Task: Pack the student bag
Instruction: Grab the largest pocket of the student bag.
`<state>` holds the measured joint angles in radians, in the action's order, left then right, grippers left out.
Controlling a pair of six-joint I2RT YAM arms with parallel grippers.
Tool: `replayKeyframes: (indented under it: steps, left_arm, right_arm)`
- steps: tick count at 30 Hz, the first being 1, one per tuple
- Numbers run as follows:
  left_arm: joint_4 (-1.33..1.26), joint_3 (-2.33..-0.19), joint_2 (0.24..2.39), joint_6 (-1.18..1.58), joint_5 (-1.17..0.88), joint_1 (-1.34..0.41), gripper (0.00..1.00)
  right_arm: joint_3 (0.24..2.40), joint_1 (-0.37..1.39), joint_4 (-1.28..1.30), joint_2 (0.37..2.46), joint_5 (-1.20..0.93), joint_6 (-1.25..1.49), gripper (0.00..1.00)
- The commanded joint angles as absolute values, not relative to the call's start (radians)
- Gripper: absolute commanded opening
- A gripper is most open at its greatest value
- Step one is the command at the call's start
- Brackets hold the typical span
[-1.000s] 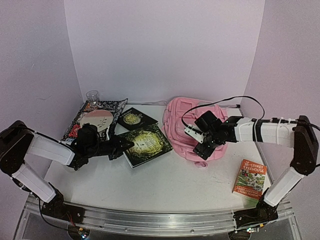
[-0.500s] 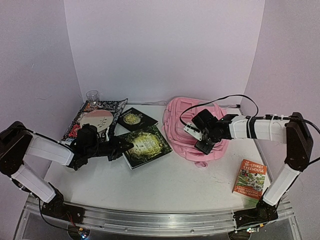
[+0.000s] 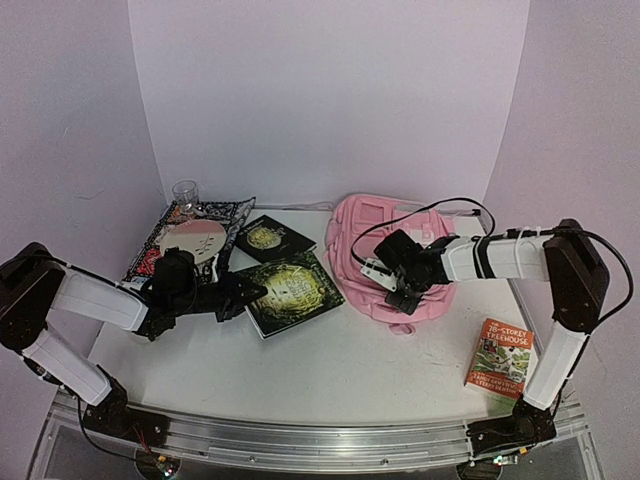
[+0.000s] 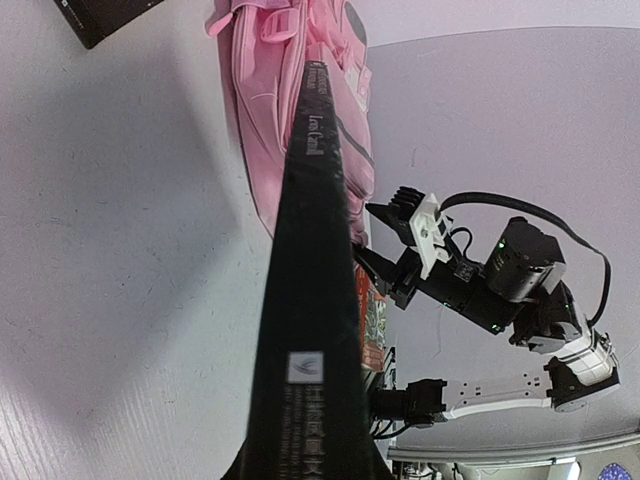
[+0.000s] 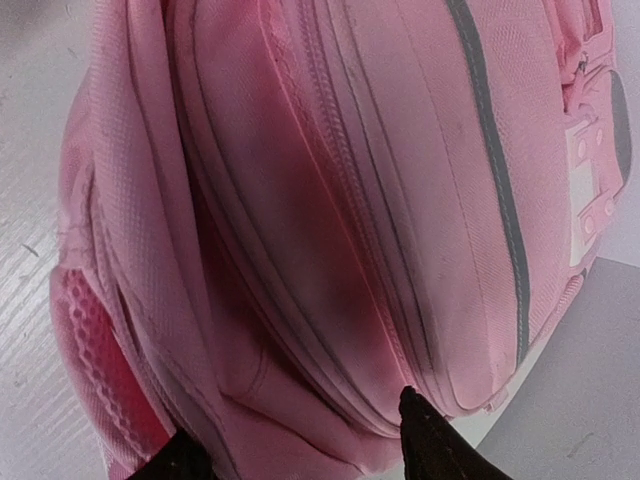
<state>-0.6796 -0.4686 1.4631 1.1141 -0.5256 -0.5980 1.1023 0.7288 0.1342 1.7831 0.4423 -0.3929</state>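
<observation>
My left tool (image 3: 238, 293) was clamped on the edge of the larger black-and-gold book (image 3: 295, 285). My right tool (image 5: 300, 455) stood apart against the pink student bag (image 3: 360, 235), which lay just right of centre on the bench (image 3: 330, 370).

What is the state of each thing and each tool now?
student bag: lying flat, main compartment unzipped.
large dark book: closed, gripped at its edge.
small dark book: closed, flat.
paperback: closed, cover up.
glass: upright.
left tool: shut on the large dark book.
right tool: jaws apart, over the student bag.
</observation>
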Motion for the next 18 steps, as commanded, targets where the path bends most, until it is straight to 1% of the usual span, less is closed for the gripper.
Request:
replayKeyframes:
  steps: [1, 3, 6, 14, 18]
  left_arm:
    - [-0.772, -0.48, 1.413, 1.103, -0.565, -0.592, 0.0]
    - [-0.772, -0.479, 1.407, 1.113, -0.568, -0.593, 0.0]
    - [-0.773, -0.482, 1.401, 1.13, -0.572, -0.6, 0.0]
    - [-0.772, -0.549, 1.416, 1.201, -0.569, -0.663, 0.0]
    - [-0.774, -0.582, 1.435, 1.236, -0.557, -0.698, 0.0]
  right_arm:
    - [1.125, 0.726, 0.132, 1.801, 0.487, -0.395, 0.4]
    - [1.141, 0.726, 0.135, 1.766, 0.47, -0.371, 0.26]
    - [1.181, 0.727, 0.16, 1.705, 0.458, -0.323, 0.01]
    - [1.294, 0.738, 0.245, 1.597, 0.464, -0.137, 0.0]
    - [1.338, 0.76, 0.284, 1.582, 0.477, -0.063, 0.0]
